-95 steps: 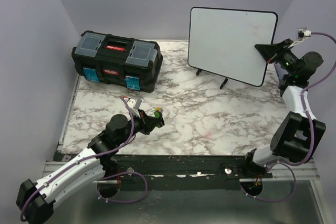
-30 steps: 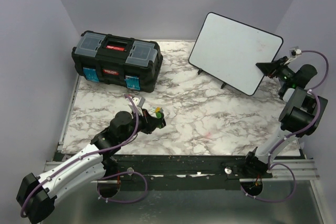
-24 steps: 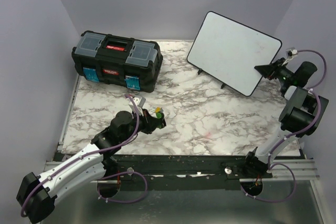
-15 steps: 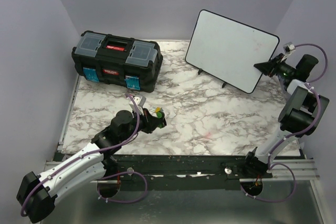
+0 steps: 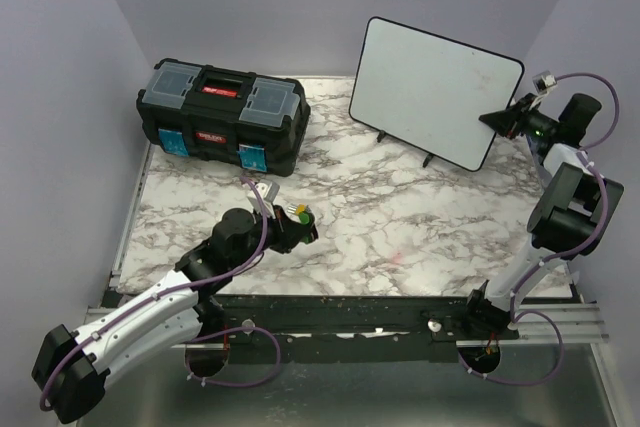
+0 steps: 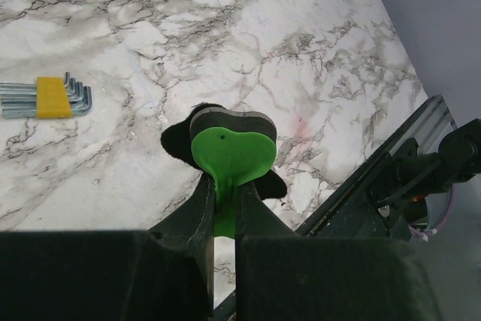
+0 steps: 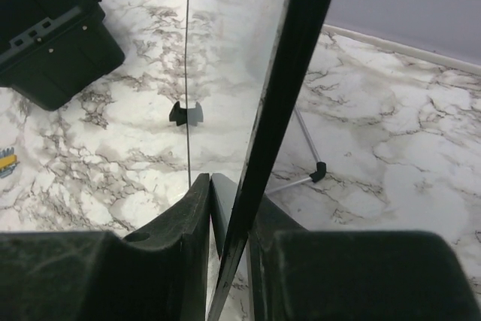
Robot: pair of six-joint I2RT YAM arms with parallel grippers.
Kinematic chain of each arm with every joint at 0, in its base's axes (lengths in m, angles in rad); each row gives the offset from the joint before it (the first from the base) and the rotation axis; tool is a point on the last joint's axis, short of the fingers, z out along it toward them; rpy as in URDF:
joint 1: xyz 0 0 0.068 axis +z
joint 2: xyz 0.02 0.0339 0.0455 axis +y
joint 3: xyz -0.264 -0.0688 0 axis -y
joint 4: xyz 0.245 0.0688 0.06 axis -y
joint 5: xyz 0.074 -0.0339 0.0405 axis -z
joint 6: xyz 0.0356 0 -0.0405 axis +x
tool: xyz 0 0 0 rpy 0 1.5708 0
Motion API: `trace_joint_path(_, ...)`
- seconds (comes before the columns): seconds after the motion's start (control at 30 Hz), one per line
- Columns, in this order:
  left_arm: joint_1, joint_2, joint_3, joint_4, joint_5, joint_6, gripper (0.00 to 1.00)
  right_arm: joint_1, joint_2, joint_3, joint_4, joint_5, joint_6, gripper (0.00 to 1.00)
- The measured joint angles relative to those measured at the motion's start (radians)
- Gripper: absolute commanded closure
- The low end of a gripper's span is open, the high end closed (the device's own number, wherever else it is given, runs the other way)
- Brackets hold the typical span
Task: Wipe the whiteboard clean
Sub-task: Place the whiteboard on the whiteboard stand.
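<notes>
Whiteboard [image 5: 435, 92] stands at the far right of the marble table [image 5: 400, 237], propped on its small black feet and leaning back, its face turned toward the arms. From above that face looks almost blank, with only faint traces showing. The right gripper [image 5: 503, 119] reaches in from the side and clamps the board's right edge; in the right wrist view the thin black rim [image 7: 289, 80] runs up between the two fingers, which sit pressed to either face. That hold is probably there to shift and turn the board before any wipe. The left gripper [image 6: 225, 201] waits low over the near middle of the table, clenched on the stem of a green eraser [image 6: 229, 148], whose dark pad faces outward, ready for wiping. A black toolbox [image 5: 222, 115] sits well apart at the far left, and a set of hex keys [image 6: 45, 98] lies on the marble.
</notes>
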Motion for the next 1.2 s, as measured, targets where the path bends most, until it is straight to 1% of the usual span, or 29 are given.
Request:
trace_joint_path(0.3, 0.000, 0.017, 0.011, 0.001, 0.001, 0.007, 1.00, 0.008, 0.031, 0.079, -0.017, 0.035, -0.011, 0.88)
trace_joint_path(0.47, 0.000, 0.021, 0.011, 0.000, 0.002, 0.009, 1.00, 0.007, 0.052, 0.084, -0.030, 0.044, -0.014, 0.88)
trace_joint_path(0.6, 0.000, 0.022, 0.012, 0.000, 0.002, 0.012, 1.00, 0.007, 0.045, 0.053, -0.034, 0.044, -0.040, 0.87)
trace_joint_path(0.77, 0.000, 0.024, 0.011, 0.000, 0.003, 0.012, 1.00, 0.005, 0.031, -0.018, -0.062, 0.046, -0.110, 0.85)
trace_joint_path(0.93, 0.000, 0.024, 0.011, 0.000, 0.004, 0.012, 1.00, 0.000, 0.016, -0.050, -0.087, 0.053, -0.161, 0.77)
trace_joint_path(1.07, 0.000, 0.017, 0.011, 0.001, 0.004, 0.011, 1.00, 0.000, 0.005, -0.062, -0.101, 0.091, -0.203, 0.67)
trace_joint_path(1.2, 0.000, 0.013, 0.011, 0.002, 0.005, 0.011, 1.00, -0.001, 0.004, -0.077, -0.145, 0.142, -0.204, 0.63)
